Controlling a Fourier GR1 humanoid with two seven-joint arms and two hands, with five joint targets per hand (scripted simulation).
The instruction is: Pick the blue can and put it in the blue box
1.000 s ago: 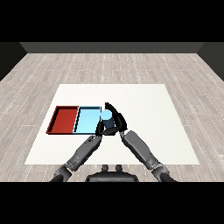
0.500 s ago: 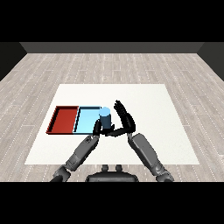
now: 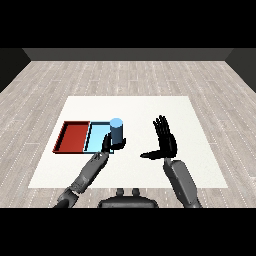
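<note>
The blue can (image 3: 116,133) stands upright, its long axis vertical, at the right-hand end of the light blue tray (image 3: 96,136), over or just against that tray's right rim; from this angle it cannot be told whether its base sits inside the tray, on the rim, or is held a little above it. The left hand (image 3: 107,144) is at the can's lower part, with dark fingers curled round it from the near-left side, so the can is in that hand's grasp. The can therefore lies directly within those fingers, with the tray's floor just to its left and slightly away from the robot. That is the relation the coming move seems to turn on: a short shift leftward would bring the can squarely over the tray's bare floor before the fingers let go. The right hand (image 3: 164,141) is well apart to the right, over the white table (image 3: 200,150), its fingers straight and spread, thumb pointing left, holding nothing. It is clearly the farther hand and has no part in the placing. The red tray (image 3: 74,137) lies touching the light blue tray on its left side, away from the can, and is not involved.
</note>
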